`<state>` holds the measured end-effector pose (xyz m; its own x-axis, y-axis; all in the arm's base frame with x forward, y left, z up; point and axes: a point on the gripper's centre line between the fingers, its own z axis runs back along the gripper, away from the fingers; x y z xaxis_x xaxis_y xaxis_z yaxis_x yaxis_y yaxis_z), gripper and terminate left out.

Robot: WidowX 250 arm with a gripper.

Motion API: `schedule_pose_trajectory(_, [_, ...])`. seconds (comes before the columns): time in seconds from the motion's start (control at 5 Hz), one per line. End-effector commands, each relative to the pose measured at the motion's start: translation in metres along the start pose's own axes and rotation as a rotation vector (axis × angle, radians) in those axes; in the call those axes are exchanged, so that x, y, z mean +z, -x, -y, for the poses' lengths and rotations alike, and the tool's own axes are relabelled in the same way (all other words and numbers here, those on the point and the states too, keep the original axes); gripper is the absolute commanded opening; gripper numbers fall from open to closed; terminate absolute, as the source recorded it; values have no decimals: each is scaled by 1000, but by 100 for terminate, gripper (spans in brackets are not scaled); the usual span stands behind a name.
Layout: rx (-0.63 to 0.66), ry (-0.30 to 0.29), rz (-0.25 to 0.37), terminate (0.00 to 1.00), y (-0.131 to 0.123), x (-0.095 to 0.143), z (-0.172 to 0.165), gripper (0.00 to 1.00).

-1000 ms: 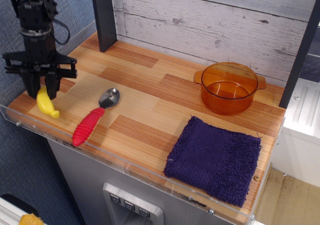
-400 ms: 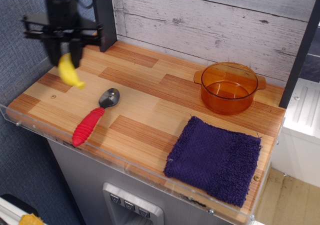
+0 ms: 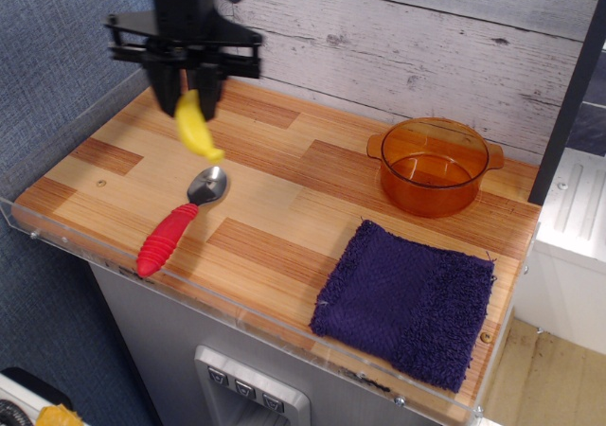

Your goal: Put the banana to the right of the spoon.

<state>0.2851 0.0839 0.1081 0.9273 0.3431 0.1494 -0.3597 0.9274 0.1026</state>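
The banana [image 3: 196, 128] is held in the air by the gripper [image 3: 187, 93], above the left half of the wooden tabletop [image 3: 284, 194] and toward its back edge. The jaws are closed narrowly on the banana's upper end, one dark finger on each side; the rest of the fruit hangs below them, tilted, with its lower tip pointing down and toward the right. No part of the banana is seen touching the wood.

The spoon [image 3: 176, 222] lies flat on the tabletop nearer the front-left corner, with its silver bowl toward the back and its ribbed red handle reaching toward the front edge. In this view the banana's lower tip appears just above the spoon's bowl, without contact.

An orange transparent pot [image 3: 434, 166] is set near the back-right corner, close to the plank wall [image 3: 407, 28]. A dark purple cloth [image 3: 407, 298] is spread flat by the front-right corner, in front of the pot. A clear plastic lip [image 3: 237, 310] is seen running along the front edge.
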Motion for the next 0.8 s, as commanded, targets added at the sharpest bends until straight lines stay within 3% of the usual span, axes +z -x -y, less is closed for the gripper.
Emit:
schedule_pose_trajectory(0.0, [-118, 2, 36, 0, 21, -2, 28, 0])
schedule_pose_trajectory(0.6, [-176, -40, 20, 0, 40, -40, 36, 0])
